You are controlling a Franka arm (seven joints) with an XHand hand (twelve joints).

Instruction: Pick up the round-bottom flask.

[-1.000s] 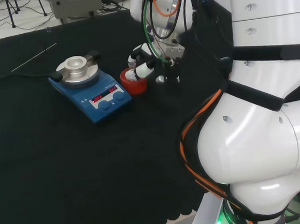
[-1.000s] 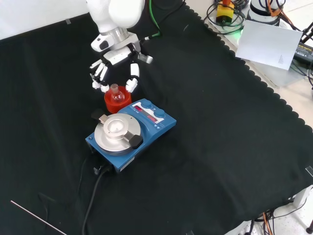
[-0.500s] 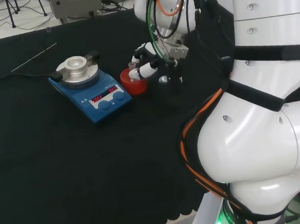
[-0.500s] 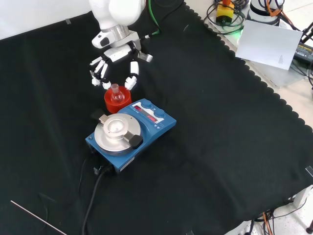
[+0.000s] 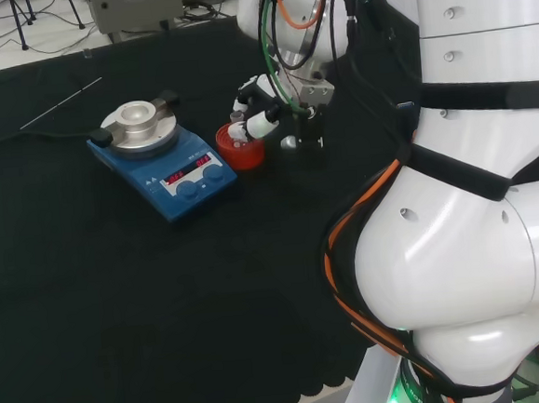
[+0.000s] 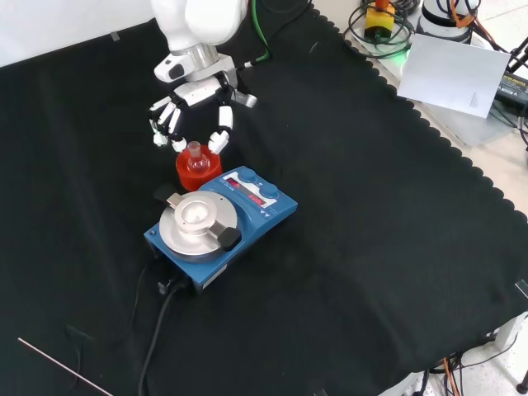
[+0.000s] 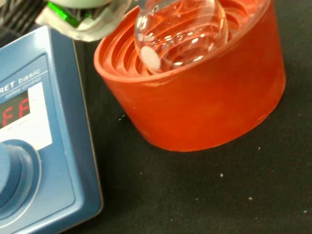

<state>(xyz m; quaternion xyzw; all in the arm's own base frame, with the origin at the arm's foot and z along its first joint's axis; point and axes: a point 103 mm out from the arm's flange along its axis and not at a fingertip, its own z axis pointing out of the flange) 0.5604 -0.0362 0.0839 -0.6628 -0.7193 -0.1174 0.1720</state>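
Just below the hand (image 6: 196, 92), whose spread, slightly bent fingers hold nothing, a clear round-bottom flask (image 6: 195, 159) sits in a ribbed red stand (image 6: 188, 176) on black cloth (image 6: 371, 214).

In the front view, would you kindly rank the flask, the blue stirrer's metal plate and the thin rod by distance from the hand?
1. Flask, in the red stand just below the hand.
2. Metal plate, lower, atop the blue stirrer.
3. Thin rod, far off at the lower left corner.
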